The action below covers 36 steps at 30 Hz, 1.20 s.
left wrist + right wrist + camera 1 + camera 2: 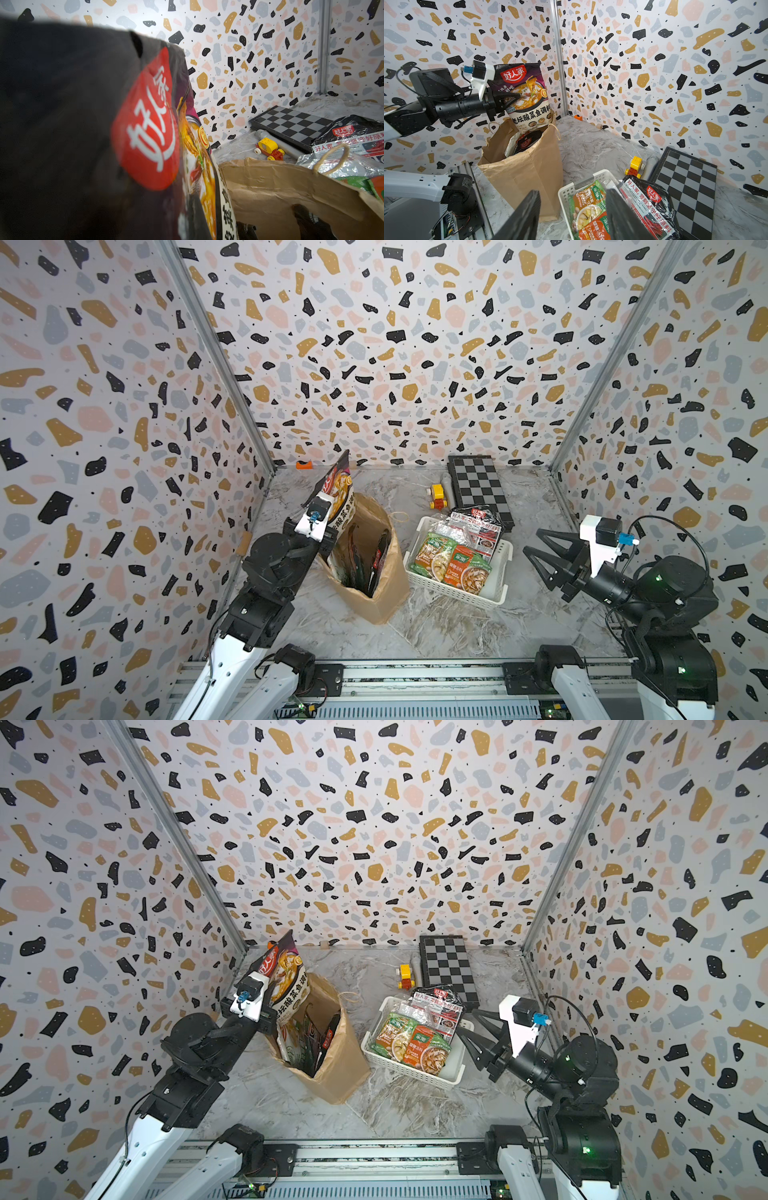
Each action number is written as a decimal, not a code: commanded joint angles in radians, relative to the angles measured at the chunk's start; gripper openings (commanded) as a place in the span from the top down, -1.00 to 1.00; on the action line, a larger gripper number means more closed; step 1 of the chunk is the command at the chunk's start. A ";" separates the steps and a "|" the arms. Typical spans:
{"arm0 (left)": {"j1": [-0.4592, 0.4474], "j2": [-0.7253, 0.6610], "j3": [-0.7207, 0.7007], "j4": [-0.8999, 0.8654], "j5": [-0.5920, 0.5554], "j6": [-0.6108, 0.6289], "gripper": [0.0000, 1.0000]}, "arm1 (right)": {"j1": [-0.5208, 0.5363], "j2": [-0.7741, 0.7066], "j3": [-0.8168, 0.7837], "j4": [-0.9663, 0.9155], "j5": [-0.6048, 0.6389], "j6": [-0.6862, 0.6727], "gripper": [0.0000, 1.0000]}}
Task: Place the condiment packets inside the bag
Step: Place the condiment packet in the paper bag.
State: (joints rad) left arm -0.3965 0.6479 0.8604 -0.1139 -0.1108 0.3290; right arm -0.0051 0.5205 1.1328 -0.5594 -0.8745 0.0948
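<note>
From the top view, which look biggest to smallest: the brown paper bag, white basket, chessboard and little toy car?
1. brown paper bag and white basket: about alike, too close to rank.
2. chessboard, farther back and partly covered.
3. toy car, clearly smallest.

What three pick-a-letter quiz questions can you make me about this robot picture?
1. What colour is the basket? A white, B blue, C red.
2. By the bag, the left pincer is: A open and empty, B shut on a packet, C out of sight.
3. Where is the toy car? A in the bag, B in the basket, C beside the chessboard.
Answers: A, its holey walls are white; B, it clamps the big packet upright; C, it sits next to the chessboard.
</note>
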 commanded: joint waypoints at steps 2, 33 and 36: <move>0.008 0.006 -0.005 0.173 -0.015 0.013 1.00 | 0.005 -0.006 0.002 0.030 0.000 0.005 -0.10; 0.018 -0.059 0.012 -0.017 -0.019 -0.376 -0.37 | 0.006 0.026 -0.066 0.075 0.062 0.094 -0.06; 0.018 -0.016 0.109 -0.148 0.026 -0.405 -0.45 | 0.007 0.084 -0.129 0.097 0.111 0.135 -0.01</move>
State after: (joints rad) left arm -0.3859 0.6086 0.8856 -0.1501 -0.1375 -0.0170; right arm -0.0040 0.5404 1.0451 -0.4988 -0.8207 0.1688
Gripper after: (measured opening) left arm 0.716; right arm 0.507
